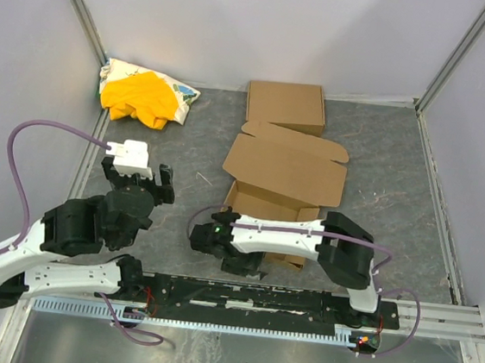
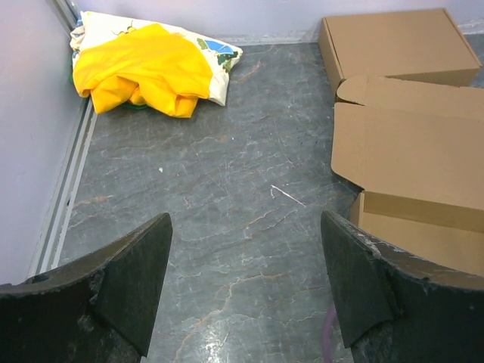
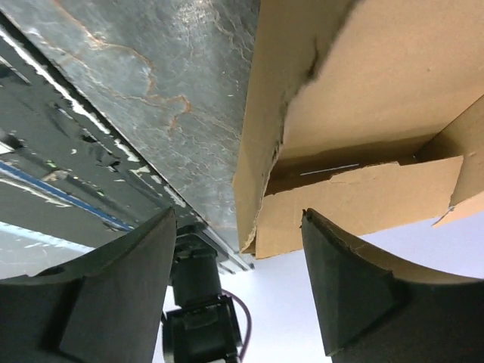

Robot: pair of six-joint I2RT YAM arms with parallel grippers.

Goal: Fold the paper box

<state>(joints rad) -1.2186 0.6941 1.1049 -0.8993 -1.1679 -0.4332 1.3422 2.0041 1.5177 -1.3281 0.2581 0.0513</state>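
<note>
Brown cardboard first, from the top camera: two pieces on the grey table (image 1: 186, 141). The paper box (image 1: 282, 173) lies half-made right of centre, its lid panel flat and open toward the back wall, its tray end nearest the arms. Just behind it sits one other carton (image 1: 285, 106), closed and neat. One yellow cloth bundle (image 1: 147, 95) is in the back left corner. Two arms, two tools: the left gripper (image 1: 137, 179) is out over bare table, well apart from the box; the right gripper (image 1: 204, 236) is down at the tray's near left corner.

Over to the left wrist camera, and here the left gripper (image 2: 246, 219) stands wide, both dark fingers (image 2: 136, 280) far apart with only the stone-patterned table (image 2: 227, 189) between them. It holds nothing. This view also catches the cloth bundle (image 2: 144, 68), the closed carton (image 2: 397, 41) and the left edge of the paper box (image 2: 408, 151).

Right wrist camera now, tilted and very close: what the others miss is the box's wall (image 3: 363, 113) seen from low down, with a torn, ragged edge along a flap. The right gripper (image 3: 238, 215) has its jaws apart; the box corner shows in the gap, but neither finger (image 3: 113, 287) is clamped on it. Whether a tip brushes the cardboard, I cannot tell.
</note>
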